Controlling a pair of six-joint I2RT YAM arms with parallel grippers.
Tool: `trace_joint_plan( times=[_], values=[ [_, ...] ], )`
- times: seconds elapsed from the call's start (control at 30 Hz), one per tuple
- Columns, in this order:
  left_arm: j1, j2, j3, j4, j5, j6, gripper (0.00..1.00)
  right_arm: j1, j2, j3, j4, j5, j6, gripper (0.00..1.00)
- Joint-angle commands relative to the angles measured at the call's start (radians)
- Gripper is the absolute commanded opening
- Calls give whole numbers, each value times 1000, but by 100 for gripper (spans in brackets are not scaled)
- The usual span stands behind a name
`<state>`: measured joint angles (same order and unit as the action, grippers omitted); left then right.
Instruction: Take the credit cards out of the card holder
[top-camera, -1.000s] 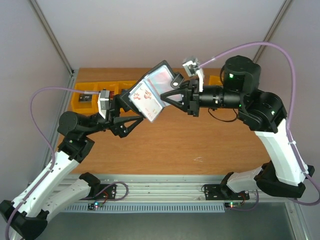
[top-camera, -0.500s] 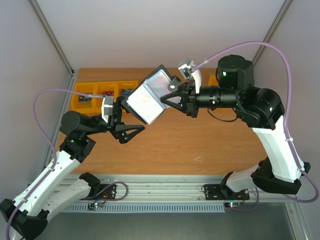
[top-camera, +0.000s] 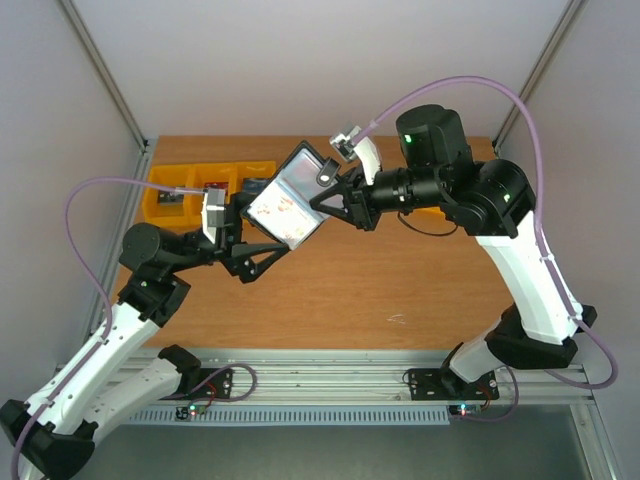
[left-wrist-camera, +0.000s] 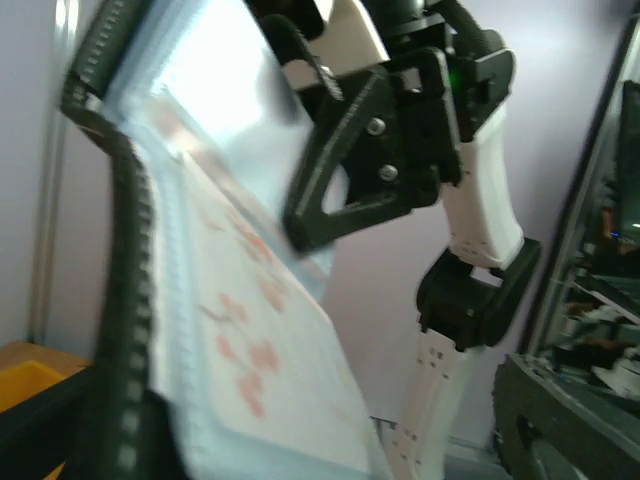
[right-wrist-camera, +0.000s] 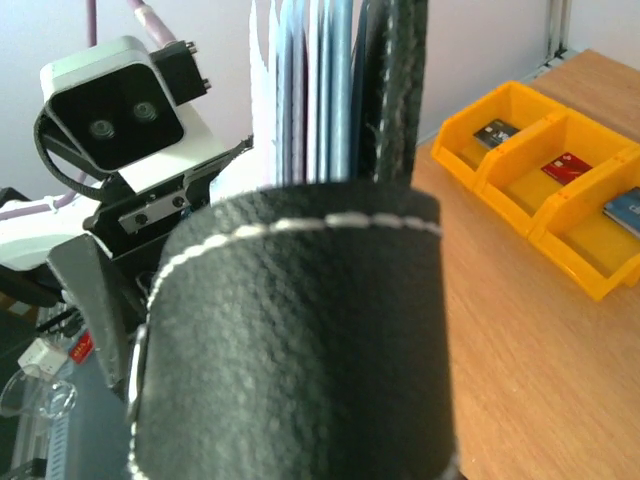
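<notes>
Nearest the camera, a ribbed aluminium rail carries both arm bases. Past it lies the smooth orange-brown wooden tabletop. The two arms meet above the table's middle.

The left gripper stands released, its black triangular fingers spread wide. The lower left corner of the card holder lies between them; whether a finger touches it cannot be told.

The card holder is off the table, held up in the air, tilted and opened flat toward the overhead camera. It is a rectangle with a black stitched rim, glossy clear sleeves and a grey-blue lining. The right gripper is clenched on its right edge, close under the small black tab. The whitish card, a thin plastic rectangle with faint reddish blotches, sits in the front sleeve, inside the holder.

From the right wrist, the tab fills the foreground as pebbled black leather with a line of white stitching. Behind it the holder's leaves stand edge-on as thin white and blue-grey layers. The left wrist view is blurred, but it shows the same card and the right gripper's fingers closed on the far edge.

Farther back, at the table's left rear, a row of yellow plastic bins holds small flat things: a dark piece, a red piece and a blue piece. Pale plain walls close the space.
</notes>
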<state>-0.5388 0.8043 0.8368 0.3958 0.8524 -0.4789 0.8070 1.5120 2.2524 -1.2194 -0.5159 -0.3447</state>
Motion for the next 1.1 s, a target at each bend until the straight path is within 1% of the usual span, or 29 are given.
trace_joint_plan(
  times=[0.0,0.07,0.1,0.17,0.2,0.23,0.3,0.37,0.4,0.47,0.5,0.53,0.6,0.67,0.77,0.9,0.97,1.07],
  values=[
    [-1,-20,-9,-32,-145,-70,85,6,21,80,-37,-58,-38,1],
    [-1,-26,-18,-23,-156,-101,58,6,21,77,-39,-75,-43,1],
    [0,-28,-20,-16,-147,-105,42,6,18,73,-38,-76,-44,1],
    [-1,-31,-22,-12,-120,-104,16,6,6,64,-33,-77,-48,1],
    [-1,-33,-23,-13,-112,-99,5,6,-3,58,-25,-69,-47,1],
    [-1,-35,-25,-18,-111,-95,1,5,-12,52,-17,-52,-42,1],
    [-1,-37,-29,-30,-130,-95,0,1,-30,47,-20,27,-34,5],
    [-1,-41,-35,-64,-180,-113,0,-10,-51,46,-43,125,-21,13],
    [-1,-44,-37,-98,-223,-120,0,-18,-61,46,-60,177,-12,23],
    [-1,-51,-39,-192,-324,-124,0,-23,-82,42,-98,270,2,31],
    [-1,-52,-38,-248,-384,-111,0,-23,-91,41,-117,311,8,38],
    [-1,-51,-35,-307,-445,-87,0,-24,-96,43,-152,353,16,42],
    [-1,-45,-25,-436,-575,-30,0,-24,-95,47,-199,395,23,44],
    [-1,-37,-20,-516,-634,30,0,-24,-81,46,-229,374,28,44],
    [-2,-34,-19,-562,-626,87,0,2,-33,35,-212,199,26,37],
    [-2,-32,-18,-548,-549,90,0,144,33,-22,-56,-25,-33,36],
    [-1,-37,-18,-524,-497,83,0,157,52,-62,38,-68,-14,35],
    [-2,-53,-30,-444,-375,61,0,151,50,-125,125,-40,-12,35]
  ],
)
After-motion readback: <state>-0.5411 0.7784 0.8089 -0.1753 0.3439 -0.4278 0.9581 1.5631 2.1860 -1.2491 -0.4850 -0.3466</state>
